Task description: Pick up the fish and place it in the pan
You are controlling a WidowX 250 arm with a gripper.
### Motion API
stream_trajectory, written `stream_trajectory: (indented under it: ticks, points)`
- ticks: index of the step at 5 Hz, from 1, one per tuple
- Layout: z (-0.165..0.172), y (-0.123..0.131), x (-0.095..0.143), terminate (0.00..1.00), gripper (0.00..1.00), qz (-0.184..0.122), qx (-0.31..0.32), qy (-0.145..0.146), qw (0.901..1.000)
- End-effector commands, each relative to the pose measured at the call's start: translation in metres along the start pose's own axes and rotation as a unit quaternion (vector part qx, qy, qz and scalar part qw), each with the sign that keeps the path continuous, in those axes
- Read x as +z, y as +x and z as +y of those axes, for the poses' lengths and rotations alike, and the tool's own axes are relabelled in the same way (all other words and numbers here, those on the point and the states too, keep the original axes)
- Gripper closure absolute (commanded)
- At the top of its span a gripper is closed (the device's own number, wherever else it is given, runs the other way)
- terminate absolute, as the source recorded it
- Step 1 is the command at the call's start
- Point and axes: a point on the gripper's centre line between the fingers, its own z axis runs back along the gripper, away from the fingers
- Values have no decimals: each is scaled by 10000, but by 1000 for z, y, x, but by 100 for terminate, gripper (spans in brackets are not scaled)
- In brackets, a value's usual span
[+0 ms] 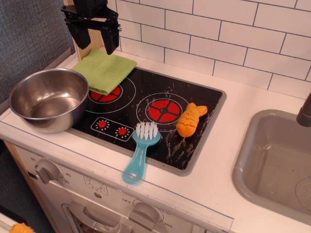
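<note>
The orange plush fish point(190, 119) lies on the black stovetop point(150, 111), just right of the right red burner, tail toward the back right. The pan point(49, 99), a round shiny steel bowl, stands empty at the stove's left front corner. My gripper point(94, 40) hangs at the back left, above the green cloth, far from the fish. Its two black fingers are spread apart with nothing between them.
A folded green cloth point(104, 70) lies on the back left burner. A blue-handled brush point(141, 149) with white bristles lies at the stove's front edge. A grey sink point(274, 162) is at the right. White tiled wall runs behind.
</note>
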Motion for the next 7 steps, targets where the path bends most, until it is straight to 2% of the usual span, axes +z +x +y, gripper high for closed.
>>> stream_trajectory:
  ticks: [1, 3, 4, 5, 6, 7]
  points:
    - [0, 0, 0, 0, 0, 0, 0, 0, 10000]
    - [-72, -23, 22, 0, 0, -74, -914, -481, 9946]
    - [-117, -46, 29, 0, 0, -188, -1500, -494, 9873]
    - [-148, -64, 16, 0, 0, 82, -1561, -499, 9865]
    - [-168, -67, -4, 0, 0, 319, -1548, -453, 9864]
    - [-175, -60, -22, 0, 0, 381, -1301, -471, 9896]
